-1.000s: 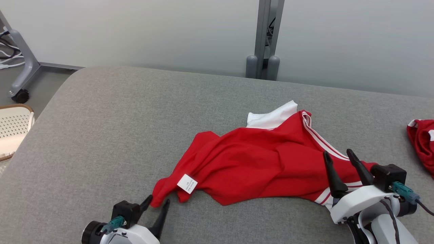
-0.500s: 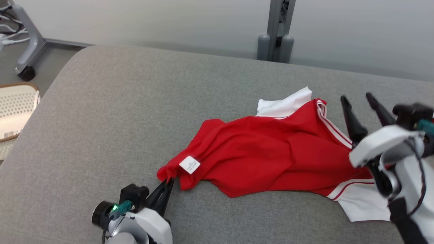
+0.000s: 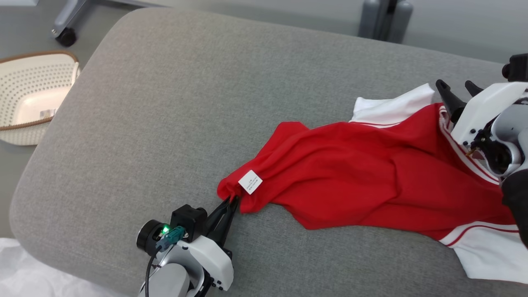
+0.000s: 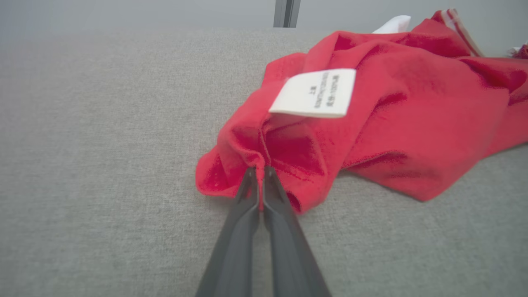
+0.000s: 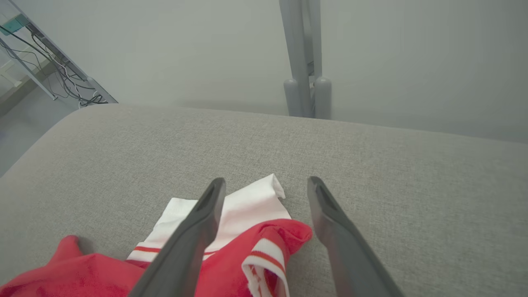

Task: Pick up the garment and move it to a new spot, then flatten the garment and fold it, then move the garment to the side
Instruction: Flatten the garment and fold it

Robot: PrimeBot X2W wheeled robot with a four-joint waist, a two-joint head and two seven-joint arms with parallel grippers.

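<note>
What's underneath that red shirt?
The grey cushion shows all around the red garment, so it lies on that; anything the cloth covers is hidden. A white label sits on top.

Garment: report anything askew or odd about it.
The red garment lies crumpled on the grey cushion, not flat. Its white care label faces outward, suggesting it is inside out. The left gripper has its jaws shut on one corner.
</note>
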